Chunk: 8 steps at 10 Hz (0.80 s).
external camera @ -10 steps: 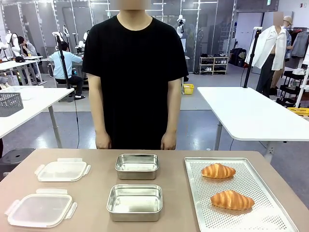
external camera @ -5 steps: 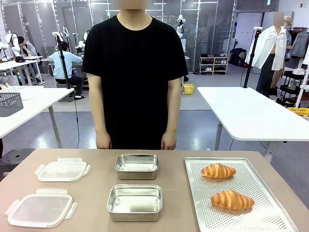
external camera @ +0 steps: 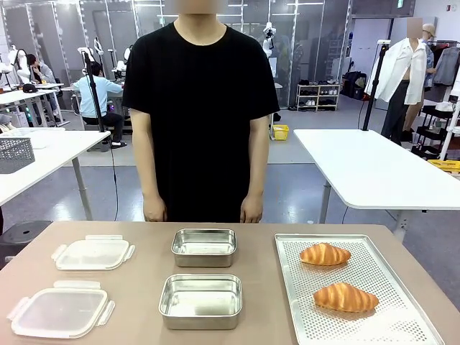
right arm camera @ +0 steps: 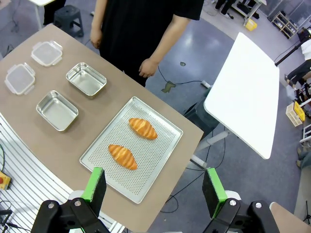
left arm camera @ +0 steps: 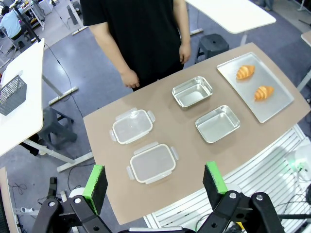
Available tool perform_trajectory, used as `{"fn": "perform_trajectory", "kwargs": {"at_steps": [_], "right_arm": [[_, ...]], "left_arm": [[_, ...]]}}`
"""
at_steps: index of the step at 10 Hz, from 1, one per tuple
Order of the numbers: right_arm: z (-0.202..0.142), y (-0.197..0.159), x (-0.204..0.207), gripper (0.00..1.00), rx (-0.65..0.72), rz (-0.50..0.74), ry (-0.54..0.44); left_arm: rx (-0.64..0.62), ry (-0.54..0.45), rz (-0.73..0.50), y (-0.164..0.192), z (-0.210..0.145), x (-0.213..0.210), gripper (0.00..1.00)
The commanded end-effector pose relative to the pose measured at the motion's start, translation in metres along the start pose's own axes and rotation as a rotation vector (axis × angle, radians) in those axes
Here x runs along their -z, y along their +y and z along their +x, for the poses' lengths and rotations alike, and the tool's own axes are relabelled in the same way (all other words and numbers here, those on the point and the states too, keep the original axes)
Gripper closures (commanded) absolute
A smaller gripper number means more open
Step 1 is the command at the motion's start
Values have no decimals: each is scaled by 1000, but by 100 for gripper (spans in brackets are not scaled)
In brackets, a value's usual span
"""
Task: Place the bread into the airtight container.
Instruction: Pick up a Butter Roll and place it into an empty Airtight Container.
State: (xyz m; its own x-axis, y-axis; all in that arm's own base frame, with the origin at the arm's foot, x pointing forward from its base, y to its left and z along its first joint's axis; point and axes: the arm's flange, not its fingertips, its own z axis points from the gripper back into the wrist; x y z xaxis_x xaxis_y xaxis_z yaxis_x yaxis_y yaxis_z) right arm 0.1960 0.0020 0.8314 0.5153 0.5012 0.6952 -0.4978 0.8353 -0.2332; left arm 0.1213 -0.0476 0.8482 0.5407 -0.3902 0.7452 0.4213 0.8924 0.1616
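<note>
Here the bread, a near croissant (external camera: 345, 297) and a far croissant (external camera: 325, 254), lay on the perforated tray (external camera: 302, 316) at the right of the table (external camera: 136, 323), my left end effector (left arm camera: 154, 175) and right end effector (right arm camera: 153, 180) hanging agape and empty above; I judged it light, flaky, crushable, best pinched gently across the thick middle.

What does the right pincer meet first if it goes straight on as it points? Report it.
Probably the perforated tray, beside the croissant nearer the person. The open right pincer hangs high above the table, so depth is uncertain.
</note>
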Motion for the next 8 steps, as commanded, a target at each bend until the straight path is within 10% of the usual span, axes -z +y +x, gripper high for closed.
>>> {"fn": "perform_trajectory", "kwargs": {"at_steps": [1, 8], "right_arm": [[0, 0, -1, 0, 2, 5, -4], [0, 0, 0, 0, 0, 0, 0]], "left_arm": [[5, -10, 1, -3, -1, -6, 0], [5, -10, 1, -3, -1, -6, 0]]}}
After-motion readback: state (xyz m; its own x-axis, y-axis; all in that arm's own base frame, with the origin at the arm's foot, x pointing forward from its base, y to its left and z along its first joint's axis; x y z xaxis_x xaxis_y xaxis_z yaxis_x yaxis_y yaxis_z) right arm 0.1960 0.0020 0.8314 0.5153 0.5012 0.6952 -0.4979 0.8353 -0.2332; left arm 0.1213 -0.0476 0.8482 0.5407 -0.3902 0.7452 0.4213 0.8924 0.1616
